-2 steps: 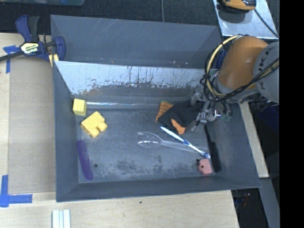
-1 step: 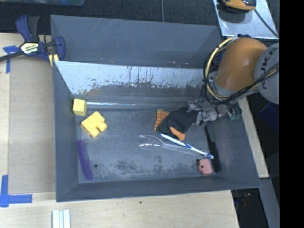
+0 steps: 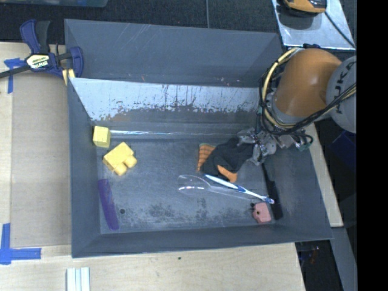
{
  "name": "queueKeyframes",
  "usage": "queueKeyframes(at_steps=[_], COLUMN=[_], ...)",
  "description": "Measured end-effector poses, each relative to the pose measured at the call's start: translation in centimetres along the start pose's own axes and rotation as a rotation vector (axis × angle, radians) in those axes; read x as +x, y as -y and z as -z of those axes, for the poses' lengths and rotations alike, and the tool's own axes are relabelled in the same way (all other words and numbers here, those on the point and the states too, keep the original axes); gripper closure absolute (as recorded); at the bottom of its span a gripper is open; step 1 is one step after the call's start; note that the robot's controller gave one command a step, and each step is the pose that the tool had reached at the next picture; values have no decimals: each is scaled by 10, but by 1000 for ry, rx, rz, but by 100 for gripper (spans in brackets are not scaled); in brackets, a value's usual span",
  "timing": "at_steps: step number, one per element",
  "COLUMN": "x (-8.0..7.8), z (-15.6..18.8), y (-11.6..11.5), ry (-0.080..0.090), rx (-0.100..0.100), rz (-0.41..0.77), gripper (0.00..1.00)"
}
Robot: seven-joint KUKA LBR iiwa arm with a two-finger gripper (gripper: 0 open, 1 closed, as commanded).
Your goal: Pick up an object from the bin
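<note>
Whether the jaws are open or closed I cannot tell; they hang low at the three o'clock side of the grey metal bin (image 3: 182, 65), under the arm's orange wrist cover (image 3: 306, 83). Right at their nine o'clock, touching or nearly so, lies a limp black thing with orange patches (image 3: 229, 157), most likely cloth or soft rubber. I cannot say that it sits between the jaws.

It should be light and floppy, so it will probably sag and bunch when lifted. A pinch across its thick black middle looks safer than one at the thin orange edge.

At the jaws' six o'clock lies one slim black stick (image 3: 270, 187), with one small pink block (image 3: 262, 213) at its far end. One blue-and-white toothbrush (image 3: 239, 189) crosses one clear plastic spoon (image 3: 193, 185) (hard to spot, and probably slippery). Well apart, toward nine o'clock, sit two yellow foam blocks, a cube (image 3: 101, 136) and a notched one (image 3: 120, 158), with one purple strip (image 3: 108, 205) at seven.
</note>
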State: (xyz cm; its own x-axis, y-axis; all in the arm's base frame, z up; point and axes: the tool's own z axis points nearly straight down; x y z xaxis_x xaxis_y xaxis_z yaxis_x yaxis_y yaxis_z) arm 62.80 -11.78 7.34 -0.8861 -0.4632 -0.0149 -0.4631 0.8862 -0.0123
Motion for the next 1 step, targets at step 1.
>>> queueKeyframes(at_steps=[1], x=[2], z=[17], y=[-1], ry=[-5], rx=[-5], rz=[121], gripper=[100])
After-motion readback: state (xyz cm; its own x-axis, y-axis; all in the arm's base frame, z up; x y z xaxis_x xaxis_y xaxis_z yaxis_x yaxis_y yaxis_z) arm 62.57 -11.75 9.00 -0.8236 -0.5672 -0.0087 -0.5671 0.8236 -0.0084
